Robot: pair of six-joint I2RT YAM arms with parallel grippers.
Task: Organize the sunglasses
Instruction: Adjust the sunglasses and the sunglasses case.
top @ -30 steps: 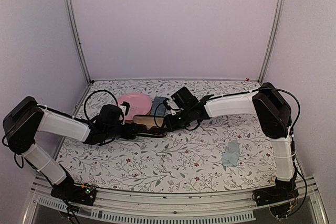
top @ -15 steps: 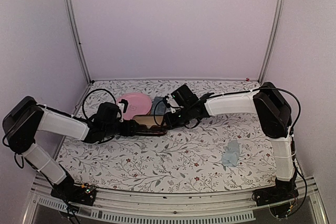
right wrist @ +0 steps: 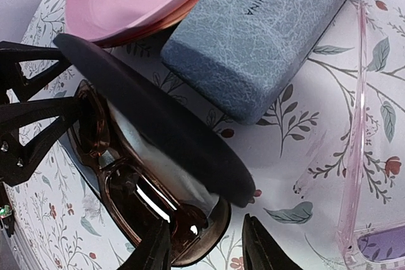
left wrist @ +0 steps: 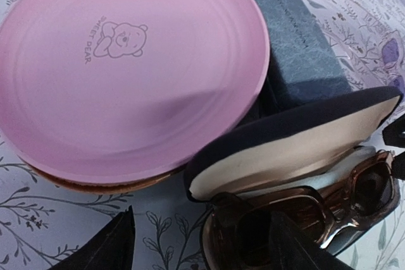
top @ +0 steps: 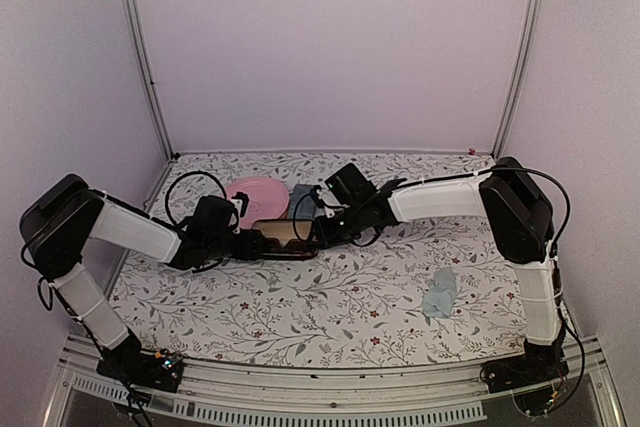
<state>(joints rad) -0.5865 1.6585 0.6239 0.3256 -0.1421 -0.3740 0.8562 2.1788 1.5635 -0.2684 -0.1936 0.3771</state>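
The reddish-brown sunglasses point(left wrist: 329, 210) with dark lenses lie in the open black oval case point(left wrist: 297, 134), whose lid stands half raised; both also show in the right wrist view, the glasses point(right wrist: 136, 203) under the lid point(right wrist: 158, 124). My left gripper point(left wrist: 202, 251) is open, its fingers on either side of the case's left end point(top: 255, 244). My right gripper point(right wrist: 205, 248) is partly closed at the case's right end point(top: 318, 232). The pale pinkish sunglasses point(right wrist: 354, 156) lie on the table just right of the case. In the top view my right arm hides them.
A pink plate point(top: 255, 194) sits behind the black case, with the grey-blue rectangular case point(top: 300, 197) beside it, also seen in the wrist views point(left wrist: 297, 36) point(right wrist: 266, 36). A light blue cloth point(top: 440, 292) lies at the right front. Side walls and frame posts enclose the table.
My left arm's upper link has swung right and its wrist has edged closer to the case. The right gripper and the case have hardly moved.
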